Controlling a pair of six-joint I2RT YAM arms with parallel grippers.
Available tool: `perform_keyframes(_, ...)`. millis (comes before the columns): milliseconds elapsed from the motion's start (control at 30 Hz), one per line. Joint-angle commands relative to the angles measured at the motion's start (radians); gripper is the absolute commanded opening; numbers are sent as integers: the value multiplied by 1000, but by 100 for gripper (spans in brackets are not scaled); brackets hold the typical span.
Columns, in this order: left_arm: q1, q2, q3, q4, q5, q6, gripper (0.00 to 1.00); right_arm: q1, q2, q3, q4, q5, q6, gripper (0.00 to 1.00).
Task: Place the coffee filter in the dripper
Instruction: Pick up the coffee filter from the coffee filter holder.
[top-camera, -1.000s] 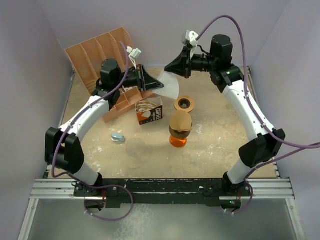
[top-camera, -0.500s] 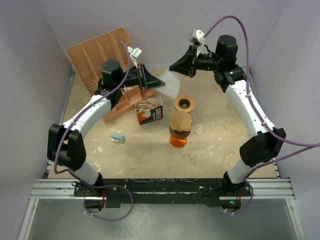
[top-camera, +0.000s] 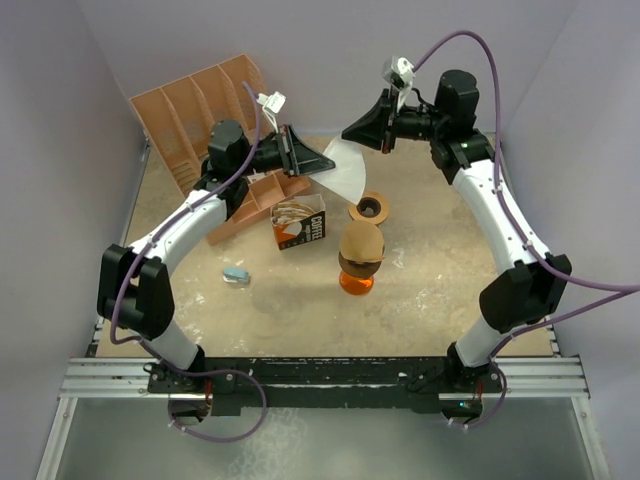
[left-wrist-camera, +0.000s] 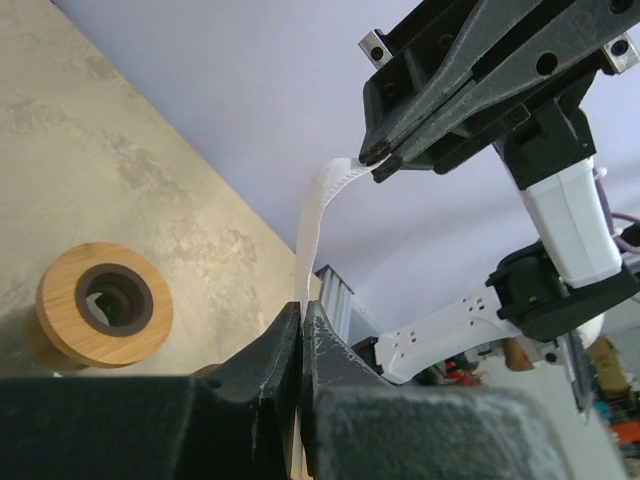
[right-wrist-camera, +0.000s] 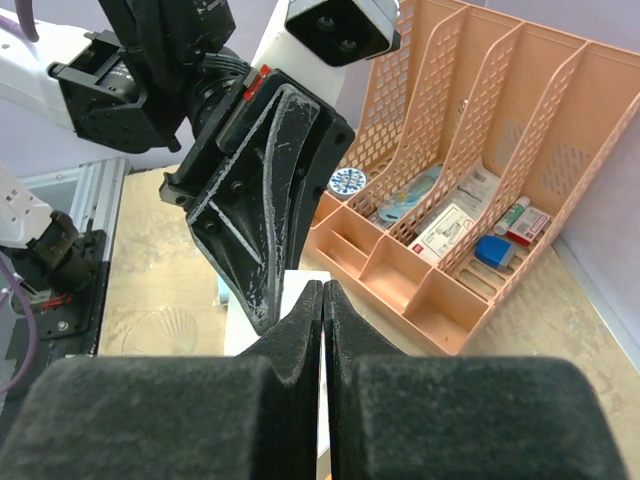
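both left hand (top-camera: 331, 164) and right hand (top-camera: 346, 134) pinch the coffee filter (top-camera: 348, 173) aloft. part its layers gently, then centre it over the dripper (top-camera: 370, 208).

Left wrist view: coffee filter (left-wrist-camera: 318, 215) lower part hidden between left end effector (left-wrist-camera: 301, 312) fingers, bottom centre. Right wrist view: coffee filter mostly behind right end effector (right-wrist-camera: 323, 290); organizer (right-wrist-camera: 470, 150) cut by top edge, contents clearly visible.

A mottled tan desk (top-camera: 440, 295) is enclosed by plain lavender walls (top-camera: 60, 130); a metal rail (top-camera: 100, 378) is seemingly fixed along its near edge.
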Motion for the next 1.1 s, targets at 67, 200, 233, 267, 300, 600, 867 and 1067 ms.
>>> perform_keyframes(67, -8, 27, 25, 67, -41, -159, 0, -26, 26, 14, 46, 18, 25, 2)
perform_keyframes(200, -8, 44, 19, 79, -58, -219, 0, -37, 42, 26, 41, 25, 27, 6)
perform_keyframes(233, -7, 49, 15, 93, -60, -239, 0, -39, 47, 29, 39, 27, 27, 7)
perform_keyframes(267, -8, 53, 9, 111, -63, -259, 0, -42, 51, 29, 38, 29, 27, 10)
perform_keyframes(300, -8, 57, 5, 130, -61, -278, 0, -44, 55, 29, 37, 31, 27, 12)
perform_keyframes(600, -8, 76, -6, 190, -58, -341, 0, -76, 84, 61, 24, 17, 30, 34)
perform_keyframes(867, -6, 71, -14, 192, -62, -362, 0, -120, 54, 58, 33, -44, 34, 56)
perform_keyframes(1067, -6, 63, -27, 195, -50, -356, 0, -148, -31, -62, 117, -131, 57, 63)
